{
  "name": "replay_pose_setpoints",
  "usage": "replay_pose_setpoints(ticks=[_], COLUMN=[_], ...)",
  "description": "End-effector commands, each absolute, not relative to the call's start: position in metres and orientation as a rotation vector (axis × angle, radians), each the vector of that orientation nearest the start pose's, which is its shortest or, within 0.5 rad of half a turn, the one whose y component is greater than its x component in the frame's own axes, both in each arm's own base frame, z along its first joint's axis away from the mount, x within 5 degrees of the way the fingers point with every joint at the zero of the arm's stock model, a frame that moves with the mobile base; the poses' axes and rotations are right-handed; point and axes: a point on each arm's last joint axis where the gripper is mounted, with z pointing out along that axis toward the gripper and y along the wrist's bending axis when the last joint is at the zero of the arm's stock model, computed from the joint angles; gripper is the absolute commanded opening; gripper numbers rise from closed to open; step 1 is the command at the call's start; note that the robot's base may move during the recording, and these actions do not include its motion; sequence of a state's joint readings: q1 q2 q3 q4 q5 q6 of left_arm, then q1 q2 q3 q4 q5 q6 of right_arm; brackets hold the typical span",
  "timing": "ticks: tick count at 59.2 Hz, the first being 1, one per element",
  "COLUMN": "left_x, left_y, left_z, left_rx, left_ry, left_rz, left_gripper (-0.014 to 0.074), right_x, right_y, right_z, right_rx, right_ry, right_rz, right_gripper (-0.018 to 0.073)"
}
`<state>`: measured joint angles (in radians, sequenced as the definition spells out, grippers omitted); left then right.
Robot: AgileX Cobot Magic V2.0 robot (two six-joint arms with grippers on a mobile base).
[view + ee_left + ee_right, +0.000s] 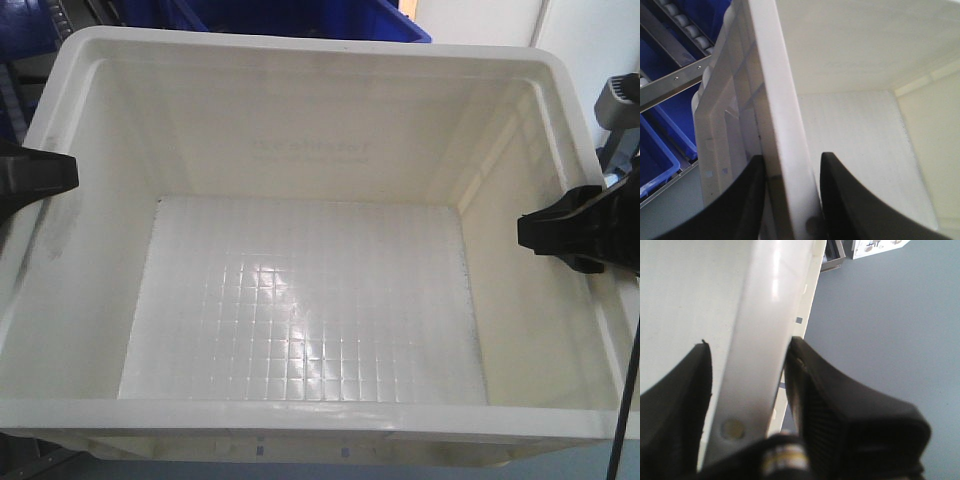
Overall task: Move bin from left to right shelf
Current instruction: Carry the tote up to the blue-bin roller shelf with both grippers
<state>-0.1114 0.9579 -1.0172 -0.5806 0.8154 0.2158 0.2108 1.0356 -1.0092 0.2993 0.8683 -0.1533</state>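
Your left gripper (790, 195) and right gripper (747, 390) each pinch an opposite side rim of the empty white bin (300, 120) between narrowly parted jaws, holding it level before the blue crates (300, 18), apparently for carrying.

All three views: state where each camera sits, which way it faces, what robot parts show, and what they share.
Exterior front-facing: above, looking forward and down into the bin; left fingers and right fingers show at its sides.
Left wrist-mounted: on the left arm, looking along the bin's left rim; both fingers straddle it, blue crates beyond.
Right wrist-mounted: likewise on the right rim, grey floor beyond.
Shared: the bin's rim.
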Motion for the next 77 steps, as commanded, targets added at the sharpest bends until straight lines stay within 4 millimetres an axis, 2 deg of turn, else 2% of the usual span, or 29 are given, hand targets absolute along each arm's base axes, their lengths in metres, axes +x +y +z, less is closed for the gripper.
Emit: replay_pose_setpoints(ticks=[1, 77], left_x=[0.1711, 0.1711], left_y=[-0.0672, -0.0672], left_z=[0.4150, 0.4150], left_rx=[0.119, 0.119], left_ry=[2.009, 2.009], left_rz=[-0.807, -0.807], left_gripper=[-0.0006, -0.0006], right_x=[0.1936, 0.1936], right_y=[0.0698, 0.0698], right_z=[0.3857, 0.3857], right_rx=[-0.217, -0.217], right_ry=[2.175, 2.175], right_rz=[0.540, 0.540], right_gripper=[-0.0004, -0.0004])
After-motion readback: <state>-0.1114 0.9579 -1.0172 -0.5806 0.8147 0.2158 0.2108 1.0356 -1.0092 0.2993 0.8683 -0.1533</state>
